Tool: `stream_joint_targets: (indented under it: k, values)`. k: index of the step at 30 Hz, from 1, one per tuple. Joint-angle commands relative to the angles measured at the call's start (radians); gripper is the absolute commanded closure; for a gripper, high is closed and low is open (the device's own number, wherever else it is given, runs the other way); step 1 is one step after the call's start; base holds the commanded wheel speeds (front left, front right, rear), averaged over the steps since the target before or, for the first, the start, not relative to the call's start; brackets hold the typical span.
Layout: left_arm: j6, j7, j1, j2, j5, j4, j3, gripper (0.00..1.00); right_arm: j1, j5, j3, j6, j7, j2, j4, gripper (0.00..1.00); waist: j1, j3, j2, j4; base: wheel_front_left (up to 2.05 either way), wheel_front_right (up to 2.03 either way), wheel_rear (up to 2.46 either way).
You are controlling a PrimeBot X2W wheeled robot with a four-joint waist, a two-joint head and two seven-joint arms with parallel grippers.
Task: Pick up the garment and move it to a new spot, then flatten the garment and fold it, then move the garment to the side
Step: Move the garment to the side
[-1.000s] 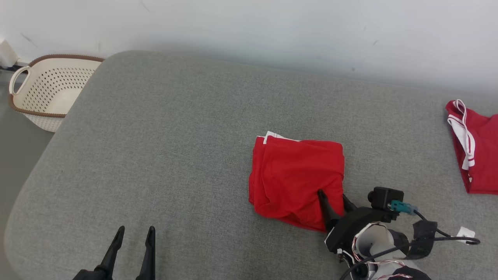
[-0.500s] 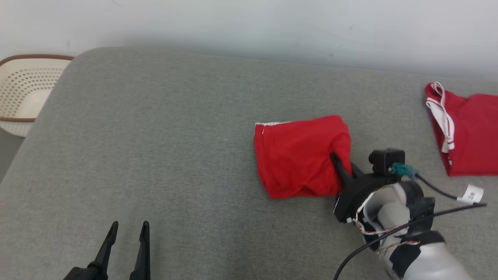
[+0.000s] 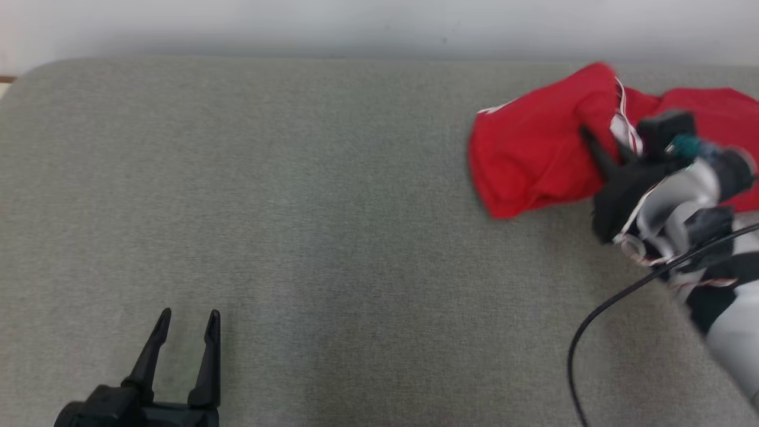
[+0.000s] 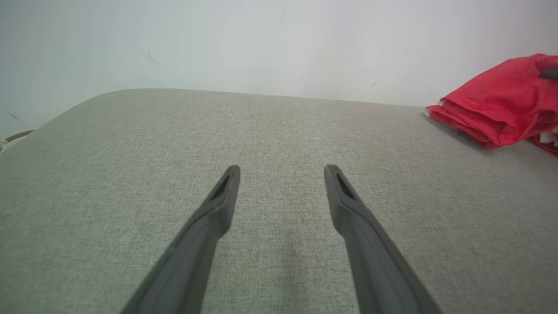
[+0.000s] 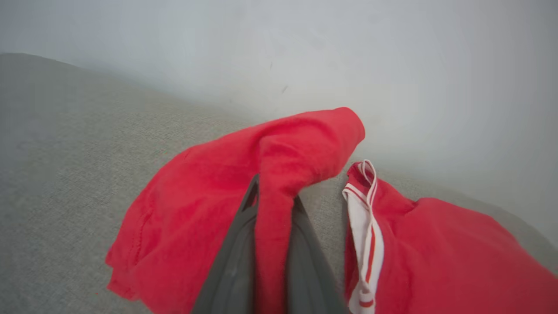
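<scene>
Pinching a ridge of the folded red garment [image 3: 528, 160], the right tool [image 5: 273, 196] holds it at the grey padded surface's [image 3: 296, 207] far right, just beside a 2nd red garment [image 3: 705, 101] — folding looks done, only the set-down is left. The left tool [image 3: 190, 312] rests spread, empty, well apart.

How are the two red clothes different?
The folded garment is pinched in the right gripper and bunched up; the other garment lies on the grey cushion, ungripped. The other garment has a white striped band; the folded garment looks nearly plain red. Both are red.
</scene>
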Motion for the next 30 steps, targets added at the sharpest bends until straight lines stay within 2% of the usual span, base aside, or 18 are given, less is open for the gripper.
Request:
stream_joint_targets:
  k: [1,10,16,19,22,30]
  values:
    - [-0.004,-0.002,-0.014,0.01,0.006,-0.006,0.005,0.0,-0.035,0.006,0.007,-0.001,0.005,-0.024,-0.014,1.0,-0.0001,0.044,-0.0001,-0.04,0.0,0.0,0.0]
    - [-0.015,-0.002,-0.037,0.03,0.008,-0.034,0.006,0.0,-0.147,0.052,0.055,-0.001,0.087,-0.159,-0.067,1.0,-0.0001,0.093,-0.0001,-0.073,0.0,0.0,0.0]
    - [-0.022,-0.002,-0.042,0.049,0.005,-0.07,0.018,0.0,-0.196,0.123,0.066,-0.001,0.126,-0.239,-0.082,1.0,-0.0001,0.123,-0.0001,-0.091,0.0,0.0,0.0]
    - [-0.024,-0.002,-0.042,0.057,0.005,-0.079,0.021,0.0,-0.201,0.145,0.09,-0.001,0.147,-0.24,-0.087,1.0,-0.0001,0.135,-0.0001,-0.101,0.0,0.0,0.0]
    - [-0.024,-0.002,-0.053,0.071,0.002,-0.093,0.026,0.0,-0.253,0.149,0.123,-0.001,0.156,-0.28,-0.074,1.0,-0.0001,0.163,-0.0001,-0.106,0.0,0.0,0.0]
    - [-0.028,-0.002,-0.058,0.101,-0.005,-0.134,0.038,0.0,-0.343,0.107,0.195,-0.001,0.159,-0.316,-0.031,1.0,-0.0001,0.219,-0.0001,-0.098,0.0,0.0,0.0]
